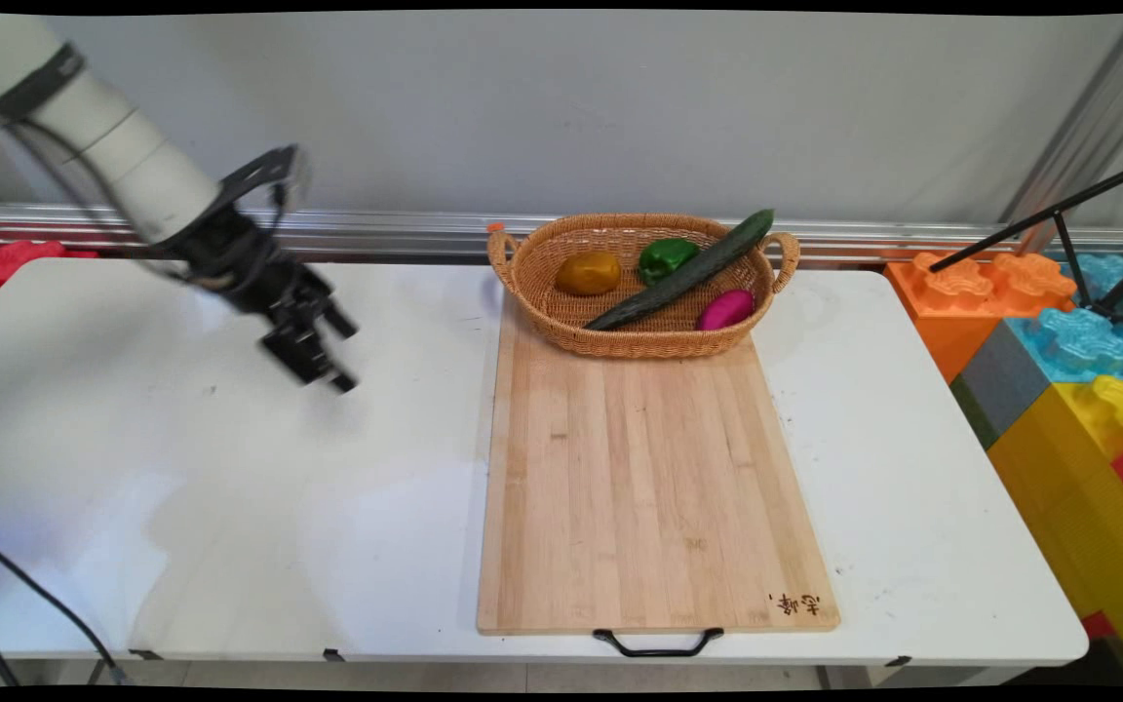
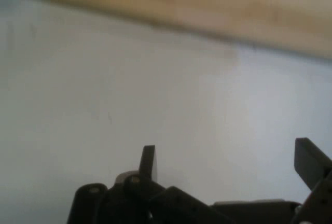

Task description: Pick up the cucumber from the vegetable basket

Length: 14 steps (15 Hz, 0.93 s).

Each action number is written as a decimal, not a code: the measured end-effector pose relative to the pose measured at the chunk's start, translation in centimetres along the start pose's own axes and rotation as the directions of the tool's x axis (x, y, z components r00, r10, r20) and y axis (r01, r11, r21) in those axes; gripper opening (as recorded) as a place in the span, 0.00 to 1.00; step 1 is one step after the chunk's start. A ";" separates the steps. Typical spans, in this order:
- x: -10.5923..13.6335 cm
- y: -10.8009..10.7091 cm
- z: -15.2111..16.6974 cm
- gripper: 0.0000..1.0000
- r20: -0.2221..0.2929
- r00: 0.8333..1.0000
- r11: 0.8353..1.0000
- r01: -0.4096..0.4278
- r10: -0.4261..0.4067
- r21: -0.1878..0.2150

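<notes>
Spread wide and empty, gripper (image 1: 345, 356) over bare white table (image 1: 230, 468), well left of cutting board (image 1: 649, 487). Basket (image 1: 532, 283) on board's far end, seen from main view only; board's left edge (image 2: 207, 6) seen from hand view.

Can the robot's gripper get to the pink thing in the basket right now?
Probably yes. The gripper hangs open and empty over bare table, left of the board. The pink thing lies uncovered at the basket's right end, beside the cucumber, so only the low rim stands between.
</notes>
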 end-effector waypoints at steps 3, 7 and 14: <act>5.7 0.3 0.5 1.00 -0.034 0.999 0.996 0.036 -0.034 0.076; 11.9 0.8 1.3 1.00 -0.073 0.995 0.986 0.075 -0.064 0.149; 20.7 1.2 4.3 1.00 -0.128 0.988 0.969 0.119 -0.093 0.218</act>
